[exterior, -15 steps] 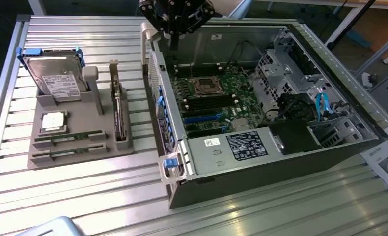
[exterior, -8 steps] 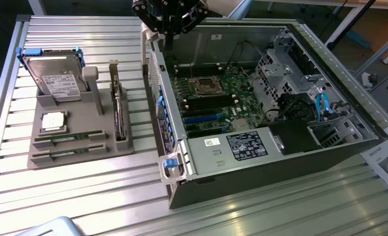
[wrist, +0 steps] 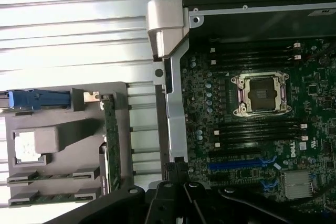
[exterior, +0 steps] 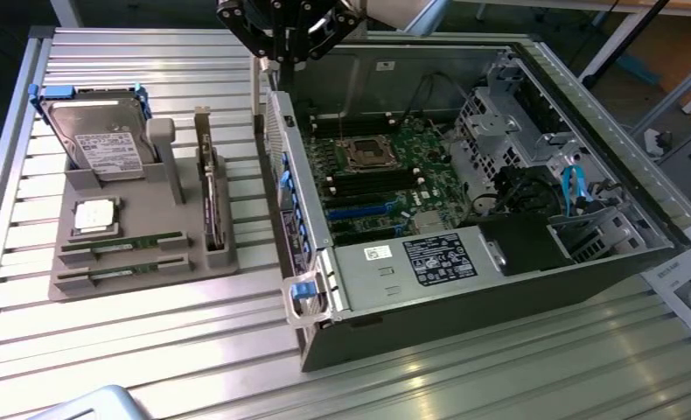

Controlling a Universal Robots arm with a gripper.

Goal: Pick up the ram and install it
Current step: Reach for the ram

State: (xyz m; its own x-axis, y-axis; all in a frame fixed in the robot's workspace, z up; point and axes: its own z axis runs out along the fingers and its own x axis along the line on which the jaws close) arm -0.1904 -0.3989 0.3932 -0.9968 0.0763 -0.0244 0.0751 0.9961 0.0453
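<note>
**Ribbed table, open computer, ram not yet lifted**

Ribbed metal slats form the table (exterior: 147,359). It carries a grey holder (exterior: 147,287) on the exterior view's left and an open computer case (exterior: 485,293) on its right. Both sticks of ram stand on edge in grooves at the holder's near end, the farther ram stick (exterior: 124,242) just beside the nearer ram stick (exterior: 121,273). Our pincer (exterior: 285,39) hangs above the case's far left corner, well apart from them. We cannot tell how far open it is, and we see nothing in its hold.

We see the main risk in the route to the sticks. A dark card (exterior: 213,197) stands on edge in the holder between the case and the sticks, and the case's left wall (exterior: 285,175), with its blue clips, rises beside it. A low sweep leftward could knock either one.

The sticks sit so close together that a slightly off grip could nudge the wrong one. A tilted lift could wedge a stick in its groove.

The dark memory slots (exterior: 363,185) lie just near of the processor socket (exterior: 366,154). We think a stick brought down skewed could miss its slot or strain the board.

A hard drive (exterior: 103,144) stands at the holder's far end, with a silver chip (exterior: 94,216) nearer. Both are clear of the sticks. Blue cables (exterior: 573,188) hang at the case's right, away from the slots.
</note>
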